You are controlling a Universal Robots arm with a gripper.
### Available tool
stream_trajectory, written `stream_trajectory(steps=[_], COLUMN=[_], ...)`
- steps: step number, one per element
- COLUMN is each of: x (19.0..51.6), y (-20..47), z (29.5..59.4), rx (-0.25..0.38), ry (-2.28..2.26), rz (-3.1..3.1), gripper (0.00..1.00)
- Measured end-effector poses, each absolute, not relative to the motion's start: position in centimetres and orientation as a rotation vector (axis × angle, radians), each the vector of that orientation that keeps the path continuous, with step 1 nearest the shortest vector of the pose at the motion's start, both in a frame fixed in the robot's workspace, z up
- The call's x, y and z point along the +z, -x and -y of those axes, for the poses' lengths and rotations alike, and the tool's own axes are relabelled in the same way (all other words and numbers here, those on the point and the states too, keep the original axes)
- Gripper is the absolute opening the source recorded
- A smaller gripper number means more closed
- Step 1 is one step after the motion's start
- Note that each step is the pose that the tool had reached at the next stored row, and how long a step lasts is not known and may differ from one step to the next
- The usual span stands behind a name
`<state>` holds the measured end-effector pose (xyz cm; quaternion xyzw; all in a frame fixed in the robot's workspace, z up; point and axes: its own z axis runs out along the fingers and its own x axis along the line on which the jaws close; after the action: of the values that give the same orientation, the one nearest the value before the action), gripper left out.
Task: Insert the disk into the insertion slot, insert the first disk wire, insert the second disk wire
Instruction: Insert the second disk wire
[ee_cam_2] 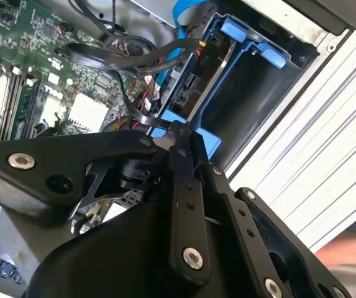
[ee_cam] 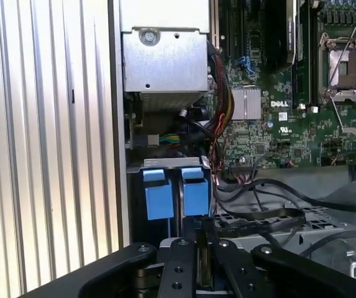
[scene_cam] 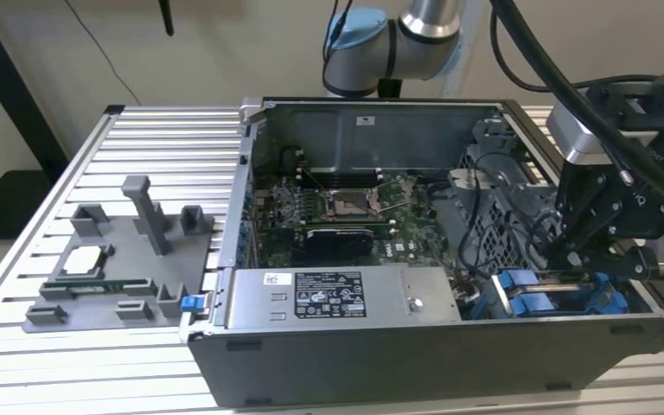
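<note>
One computer case (scene_cam: 424,363), one power-supply box (scene_cam: 332,298), one motherboard (scene_cam: 344,207), two blue carrier tabs (ee_cam: 160,192), one grey fixture plate (scene_cam: 124,259), one gripper (scene_cam: 574,259).

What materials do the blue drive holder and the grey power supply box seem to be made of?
The blue drive holder looks like moulded plastic: bright, even colour and rounded tabs. The power supply box looks like bare sheet metal: dull grey, with flat folded faces.

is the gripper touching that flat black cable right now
Touching. In the second wrist view the gripper has its fingertips closed on the end of the flat black cable, just beside the blue carrier in the drive bay.
</note>
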<state>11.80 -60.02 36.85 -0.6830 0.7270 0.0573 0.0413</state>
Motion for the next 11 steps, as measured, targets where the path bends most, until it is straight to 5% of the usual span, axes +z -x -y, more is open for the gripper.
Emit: stream_trajectory(steps=[11], x=[36.08], y=[-12.58], z=[60.26], rx=[0.174], ry=[2.092], rz=[-2.224], gripper=[0.0])
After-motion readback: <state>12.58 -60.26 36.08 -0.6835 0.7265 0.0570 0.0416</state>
